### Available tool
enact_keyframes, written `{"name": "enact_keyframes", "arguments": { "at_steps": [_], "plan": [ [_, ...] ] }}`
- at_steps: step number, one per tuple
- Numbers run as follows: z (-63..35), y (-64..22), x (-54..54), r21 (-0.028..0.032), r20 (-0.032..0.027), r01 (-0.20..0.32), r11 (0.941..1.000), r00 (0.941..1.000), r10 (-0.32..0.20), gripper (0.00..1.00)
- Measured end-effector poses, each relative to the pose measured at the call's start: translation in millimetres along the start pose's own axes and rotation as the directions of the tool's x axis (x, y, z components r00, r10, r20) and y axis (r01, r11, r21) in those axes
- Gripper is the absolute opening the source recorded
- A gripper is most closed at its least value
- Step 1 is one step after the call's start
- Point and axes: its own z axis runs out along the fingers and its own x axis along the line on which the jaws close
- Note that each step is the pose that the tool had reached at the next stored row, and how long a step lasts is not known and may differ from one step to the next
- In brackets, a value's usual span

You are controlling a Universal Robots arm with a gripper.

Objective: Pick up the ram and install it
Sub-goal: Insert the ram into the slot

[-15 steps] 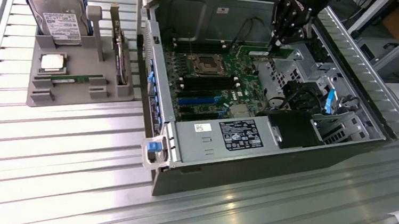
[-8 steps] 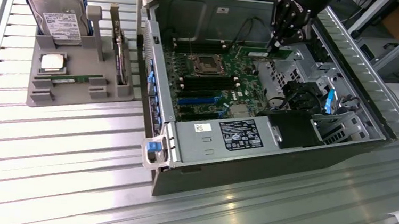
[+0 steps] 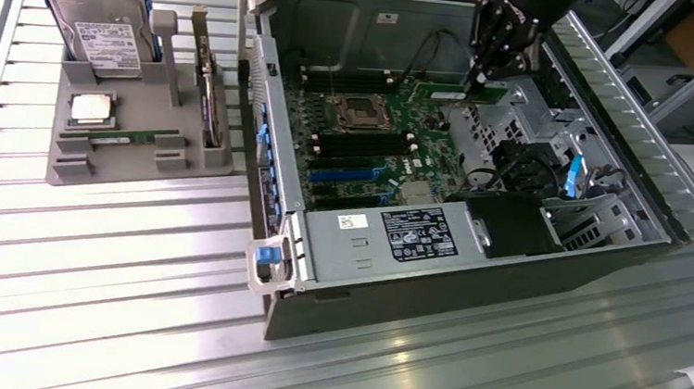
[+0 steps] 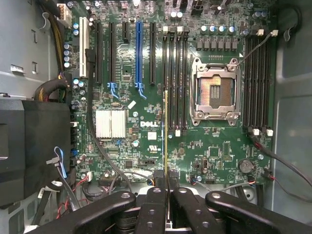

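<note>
On the exterior view's left, a grey holder carries one hard drive, one square processor chip and one green strip lying flat. The strip looks like a second memory stick, though I cannot be sure. In the middle lies one open computer case, its motherboard facing up. Toward the exterior view's right, the gripper hangs over the inside of the case. The wrist view shows its fingers clamped on the ram, seen edge-on as a thin line running out from between them, above the board and not seated. The picking up looks done; the step in hand, as I judge it, is lining the stick up over a slot, and its edge already looks parallel to the slots. Seating it would call for the lower edge to sit true along one slot, the notch the right way round, and a straight push down until both end latches catch. A skewed stick could jam. On the board I count eight memory slots, four on either side of the single empty processor socket, all of them empty. There is also one silver heat sink and one blue slot.
</note>
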Motion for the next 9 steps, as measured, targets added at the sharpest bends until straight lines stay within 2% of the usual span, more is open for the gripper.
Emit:
{"name": "enact_keyframes", "arguments": {
  "at_steps": [9],
  "plan": [
    [3.5, -0.1, -0.1, 0.0000, -0.0001, 0.000, 1.0000, 1.0000, 0.000, 0.12]
  ]
}}
